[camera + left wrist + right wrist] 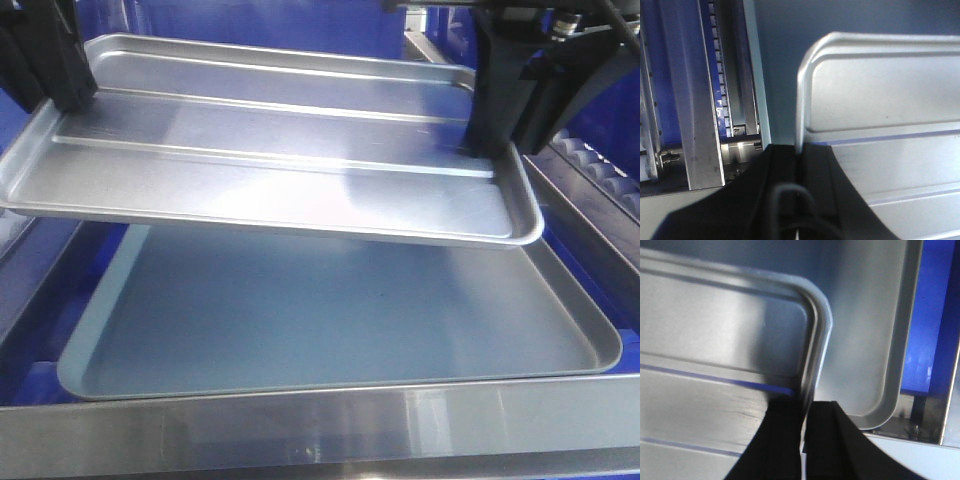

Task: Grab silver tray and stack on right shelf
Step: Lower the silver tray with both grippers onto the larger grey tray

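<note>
Above the larger dull grey tray (330, 320), lifted clear of it, hangs the silver tray (270, 170). The grey tray lies in the shelf straight ahead, just behind its broad steel front bar (300, 425). Left gripper (799, 159) is clamped on the silver tray's left short rim and right gripper (804, 422) on the opposite rim, each with its fingers pinching the raised edge.

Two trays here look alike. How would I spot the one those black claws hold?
Find the broad steel front bar at the bottom; behind it lies a large dull grey plain tray. Above that, the left gripper and right gripper pinch the shiny rectangular steel tray: smaller, brighter, with two long raised ribs.
</note>
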You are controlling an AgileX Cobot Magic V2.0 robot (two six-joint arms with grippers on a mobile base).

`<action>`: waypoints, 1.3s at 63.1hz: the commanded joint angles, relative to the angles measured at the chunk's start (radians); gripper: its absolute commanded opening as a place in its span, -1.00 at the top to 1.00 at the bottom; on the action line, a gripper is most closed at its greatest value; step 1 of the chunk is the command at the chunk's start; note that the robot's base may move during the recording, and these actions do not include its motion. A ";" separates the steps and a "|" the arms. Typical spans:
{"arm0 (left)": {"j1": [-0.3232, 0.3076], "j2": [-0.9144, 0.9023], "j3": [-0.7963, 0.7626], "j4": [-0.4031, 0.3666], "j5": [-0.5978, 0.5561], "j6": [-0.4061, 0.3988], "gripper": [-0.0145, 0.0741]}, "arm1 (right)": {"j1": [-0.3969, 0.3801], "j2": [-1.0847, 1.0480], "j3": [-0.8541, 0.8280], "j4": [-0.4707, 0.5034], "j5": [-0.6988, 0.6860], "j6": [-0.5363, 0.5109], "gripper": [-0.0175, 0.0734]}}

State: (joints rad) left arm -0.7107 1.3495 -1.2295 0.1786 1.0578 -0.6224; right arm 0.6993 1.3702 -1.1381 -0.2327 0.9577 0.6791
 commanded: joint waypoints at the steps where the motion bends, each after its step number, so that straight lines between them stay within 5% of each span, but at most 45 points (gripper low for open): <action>1: -0.003 -0.035 -0.038 0.020 -0.072 -0.005 0.88 | -0.001 -0.033 -0.030 -0.032 -0.039 -0.052 0.49; 38: 0.015 0.214 -0.042 0.061 -0.241 -0.005 0.88 | -0.211 0.069 -0.048 -0.018 -0.099 -0.226 0.49; 73: 0.087 0.379 -0.042 0.085 -0.297 -0.005 0.88 | -0.225 0.283 -0.048 -0.018 -0.204 -0.226 0.48; 82: 0.089 0.379 -0.042 0.078 -0.311 -0.001 0.51 | -0.225 0.282 -0.048 -0.018 -0.202 -0.226 0.32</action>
State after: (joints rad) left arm -0.6294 1.7759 -1.2421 0.2063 0.7633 -0.6346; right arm 0.4842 1.6971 -1.1585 -0.1981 0.7501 0.4807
